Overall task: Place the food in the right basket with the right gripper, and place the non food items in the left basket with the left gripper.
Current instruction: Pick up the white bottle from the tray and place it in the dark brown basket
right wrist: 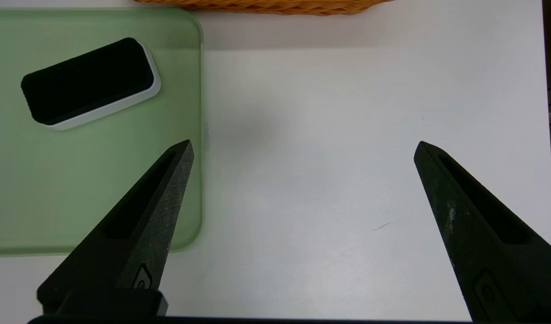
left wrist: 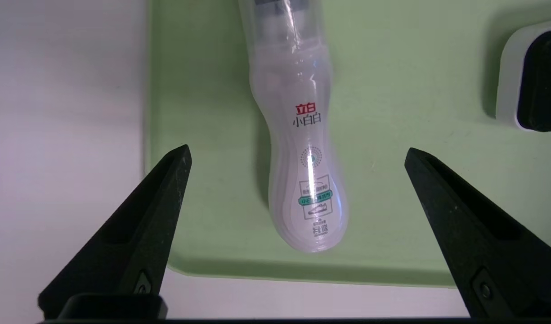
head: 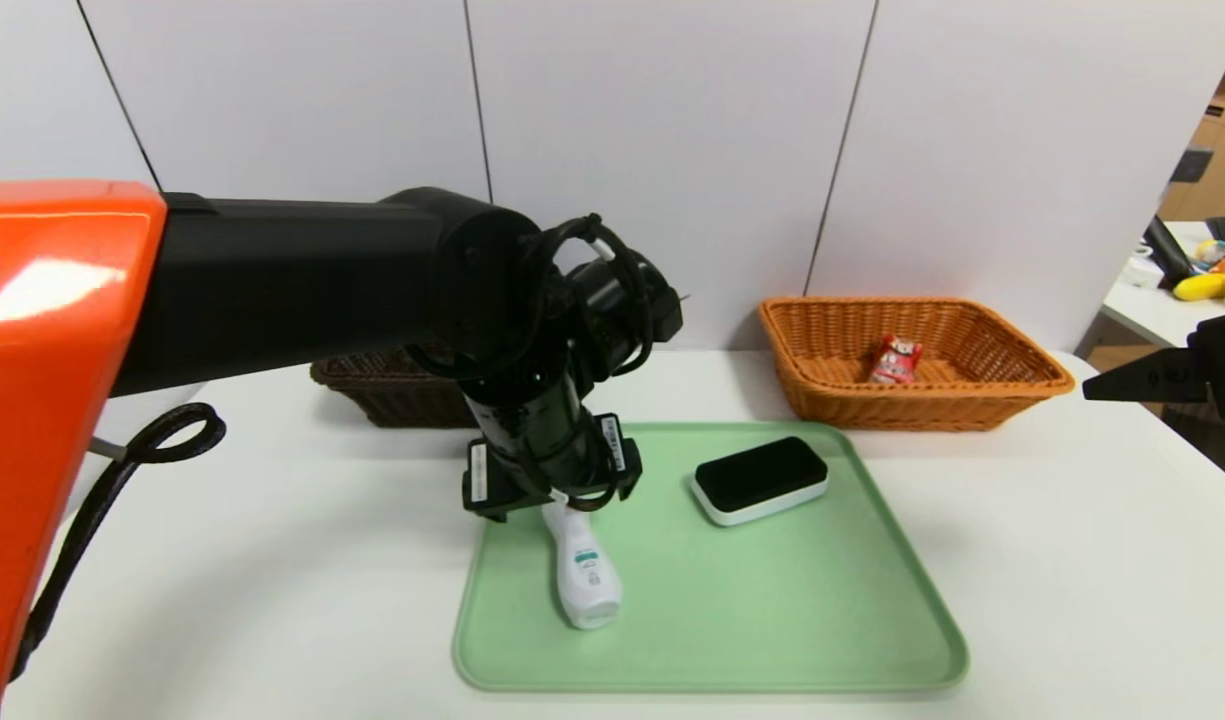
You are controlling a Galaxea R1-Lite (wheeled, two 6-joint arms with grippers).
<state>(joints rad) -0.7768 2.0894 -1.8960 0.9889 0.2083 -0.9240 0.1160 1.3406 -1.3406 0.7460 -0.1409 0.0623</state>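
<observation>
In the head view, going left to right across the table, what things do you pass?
Dark basket → white bottle on the green tray → black eraser → red snack packet in the orange basket → right gripper.

Green tray (head: 772, 640), orange woven basket (head: 982, 400)

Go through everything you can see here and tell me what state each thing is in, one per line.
White bottle: lying flat on the tray, not gripped.
Eraser: lying on the tray, black side up.
Green tray: on the table, holding both items.
Orange basket: holds the red snack packet.
Dark basket: mostly hidden, contents unclear.
Left hand: open above the bottle.
Right hand: open, over bare table.
</observation>
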